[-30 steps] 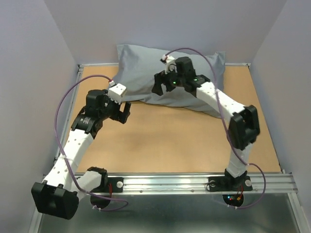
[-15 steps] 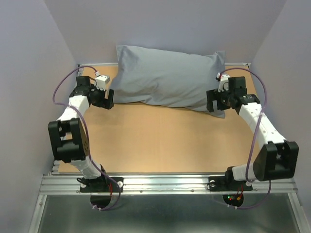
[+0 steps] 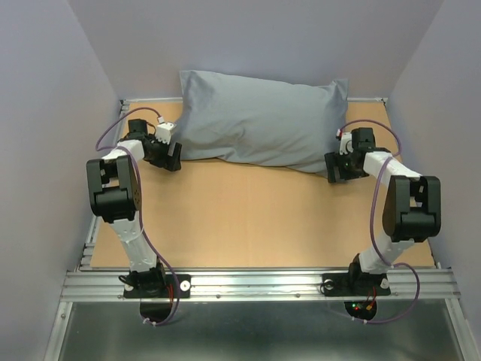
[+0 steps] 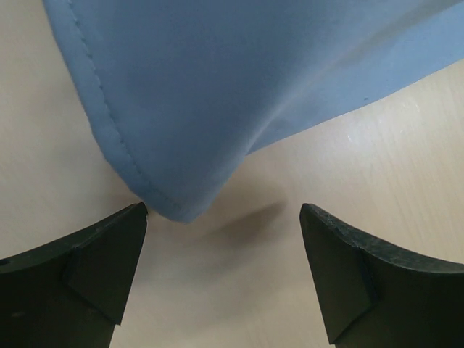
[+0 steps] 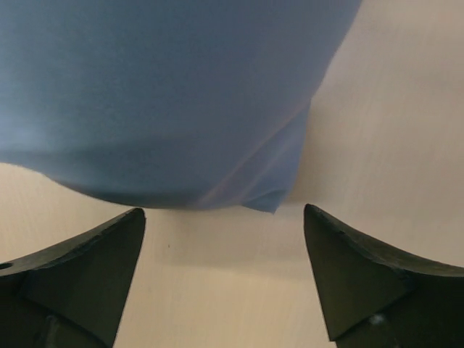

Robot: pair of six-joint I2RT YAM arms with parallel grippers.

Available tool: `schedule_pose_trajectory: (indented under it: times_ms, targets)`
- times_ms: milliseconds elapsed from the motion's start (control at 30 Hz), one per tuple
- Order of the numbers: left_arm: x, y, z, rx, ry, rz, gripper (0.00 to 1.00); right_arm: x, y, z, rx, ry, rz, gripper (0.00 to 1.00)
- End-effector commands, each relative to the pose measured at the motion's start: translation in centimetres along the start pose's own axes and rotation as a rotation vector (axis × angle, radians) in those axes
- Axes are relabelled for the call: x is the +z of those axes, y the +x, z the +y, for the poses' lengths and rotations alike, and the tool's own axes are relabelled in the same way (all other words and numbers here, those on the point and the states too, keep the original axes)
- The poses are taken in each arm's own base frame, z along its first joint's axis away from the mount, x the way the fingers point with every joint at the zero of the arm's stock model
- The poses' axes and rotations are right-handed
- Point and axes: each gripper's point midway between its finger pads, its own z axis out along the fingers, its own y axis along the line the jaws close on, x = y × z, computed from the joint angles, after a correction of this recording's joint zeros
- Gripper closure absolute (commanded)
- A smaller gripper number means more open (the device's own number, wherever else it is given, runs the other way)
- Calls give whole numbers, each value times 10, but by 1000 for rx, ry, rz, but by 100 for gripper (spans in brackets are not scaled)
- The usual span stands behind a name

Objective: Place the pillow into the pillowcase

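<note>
Both pincers are released: my left pincer (image 3: 170, 155) and my right pincer (image 3: 337, 167) grasp nothing, their fingers spread wide and low over the wooden table (image 3: 255, 226). Ahead of them and between them lies the pillowcase (image 3: 255, 124), blue-grey and plump all along its length. I see no bare pillow anywhere, so I judge it sits inside already and what is left is tidying the ends. Straight in front of my left pincer (image 4: 223, 210) hangs one near corner of the pillowcase (image 4: 217, 87), its tip dipping into my gap, hard by the left-hand finger (image 4: 109, 254), with the stitched hem (image 4: 109, 123) running up and away from it. Before my right pincer (image 5: 225, 210) the pillowcase (image 5: 159, 94) bulges, and a small loose flap (image 5: 272, 196) points down just short of my gap, touching neither finger. To do this well I should ease forward until cloth alone lies between the fingers, pinch the corner rather than the stuffing, and draw both ends outward evenly so nothing bunches or slips back out.
</note>
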Motion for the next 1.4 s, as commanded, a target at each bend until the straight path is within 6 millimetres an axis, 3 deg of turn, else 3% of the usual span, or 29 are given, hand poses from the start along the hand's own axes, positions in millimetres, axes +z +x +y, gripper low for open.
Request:
schedule_pose_trajectory:
  times_ms: [0,133,267,300,333,367,400,433,467,567,600,667,700,767,800,833,867,900,1000,1033,1100,1167,1233,1267,1367]
  targets:
    - [-2,-36,3,44,17,-103,5,15,-15,9,-20,-56,-89,11]
    - [5,-39,2,47,34,-122,24,21,-13,18,-5,-108,-100,16]
    - [9,-48,1,29,50,-166,50,26,-24,21,31,-132,-143,35]
    - [10,-48,-1,24,62,-163,58,25,-32,20,36,-137,-162,49]
    - [9,-51,-3,26,77,-172,76,24,-35,19,43,-136,-168,59]
    - [2,-53,-5,18,80,-170,83,20,-38,18,45,-132,-180,81]
    - [-4,-59,-6,24,82,-181,87,14,-43,13,49,-119,-199,90]
    - [-11,-62,-8,24,83,-190,96,-1,-51,10,39,-105,-241,99]
    - [-20,-65,-8,25,79,-202,100,-13,-56,7,34,-92,-272,99]
    - [-59,-77,-17,41,74,-255,100,-51,-68,-2,41,-66,-363,99]
    - [-80,-87,-23,63,58,-293,100,-77,-76,-5,45,-51,-415,99]
    - [-98,-86,-30,69,51,-321,100,-113,-92,-8,46,-29,-499,100]
    - [-120,-97,-35,96,22,-372,100,-142,-101,-9,43,-7,-561,99]
    - [-145,-106,-40,79,1,-426,100,-176,-113,-10,50,12,-634,99]
    - [-175,-124,-48,109,-23,-509,100,-214,-126,-11,41,46,-709,99]
    - [-193,-132,-50,80,-35,-553,100,-232,-131,-12,42,67,-746,100]
    - [-213,-146,-53,95,-59,-619,100,-265,-145,-15,31,104,-819,100]
    - [-247,-160,-65,128,-93,-703,100,-286,-146,-21,37,154,-856,99]
    - [-318,-192,-90,180,-151,-916,100,-330,-163,-30,6,241,-944,99]
    - [-330,-198,-96,188,-157,-961,100,-350,-175,-35,-1,270,-983,100]
    - [-356,-213,-102,179,-169,-1048,100,-368,-192,-38,-24,296,-1021,99]
    - [-355,-219,-100,167,-163,-1056,100,-360,-200,-44,-35,305,-1003,100]
    - [-338,-222,-86,141,-160,-1027,100,-327,-211,-50,-40,286,-946,99]
    - [-319,-223,-77,124,-139,-996,100,-299,-216,-54,-37,266,-896,100]
    - [-285,-229,-64,89,-109,-952,100,-254,-226,-58,-33,218,-838,99]
